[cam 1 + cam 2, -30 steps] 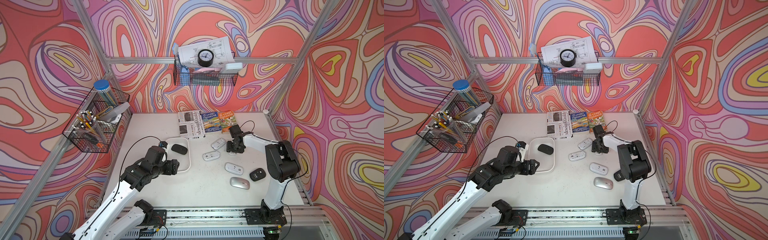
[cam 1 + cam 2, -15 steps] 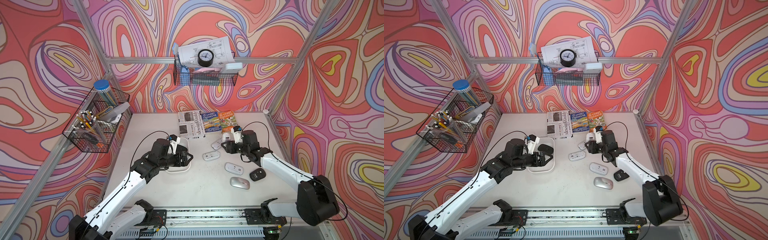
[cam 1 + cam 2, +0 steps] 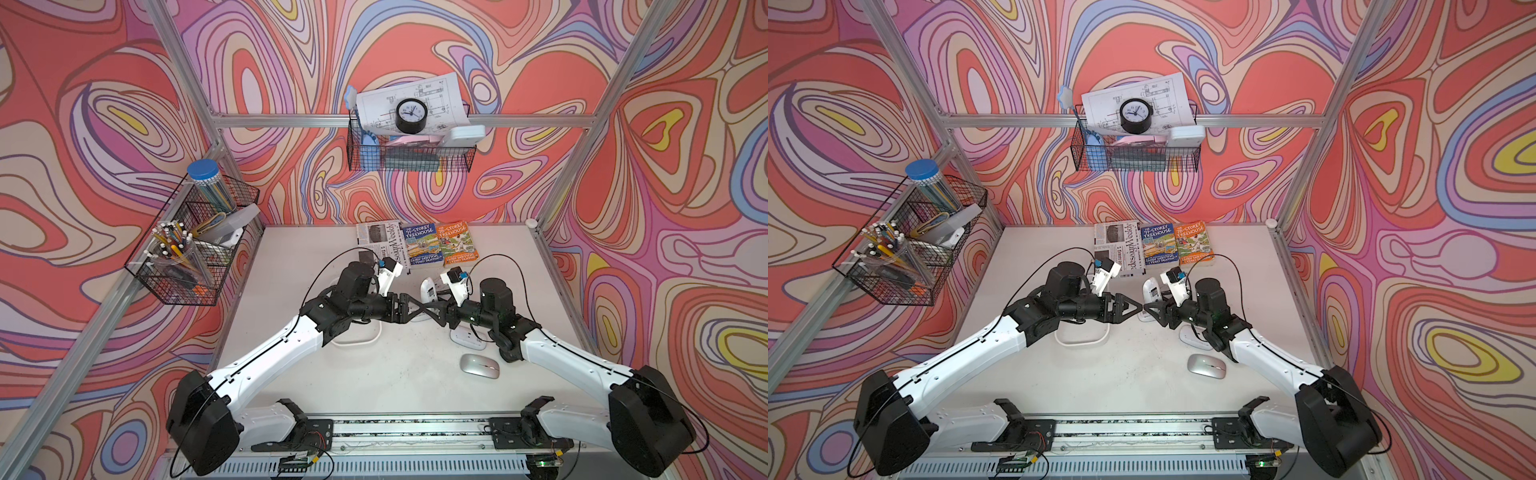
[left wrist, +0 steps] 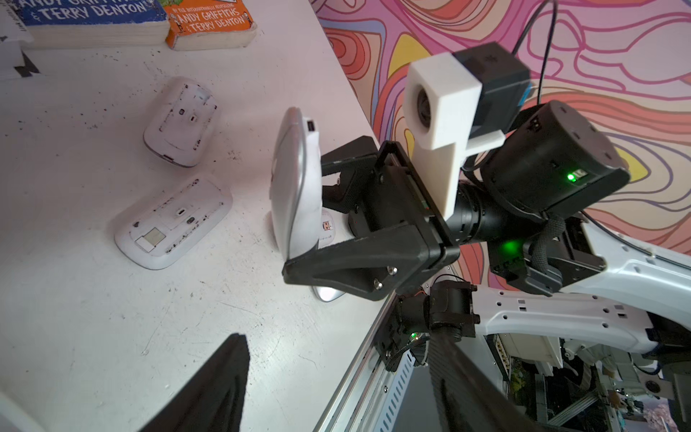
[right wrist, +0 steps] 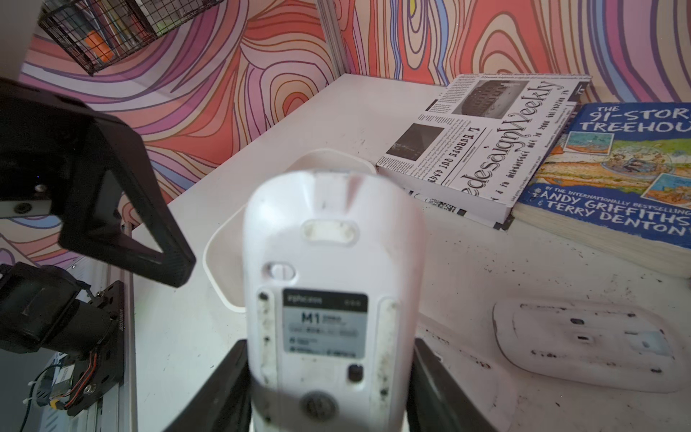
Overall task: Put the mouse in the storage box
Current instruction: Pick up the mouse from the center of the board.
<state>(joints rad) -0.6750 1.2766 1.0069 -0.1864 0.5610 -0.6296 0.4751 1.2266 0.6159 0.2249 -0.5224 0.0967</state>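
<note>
The mouse (image 3: 427, 291) is pinched upright by the right end effector (image 3: 437, 309) beside the storage box (image 3: 357, 341); the spread left end effector (image 3: 409, 309) is nearer that box.

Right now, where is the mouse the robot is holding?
In both top views the mouse stands upright in the right fingers, mid-table, near the books, right of the white box.

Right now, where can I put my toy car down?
Bare: the front middle of the table, between the storage box and the silver mouse, and the back left corner beside the newspaper. Crowded: the middle, around the white mouse held upright.
</note>
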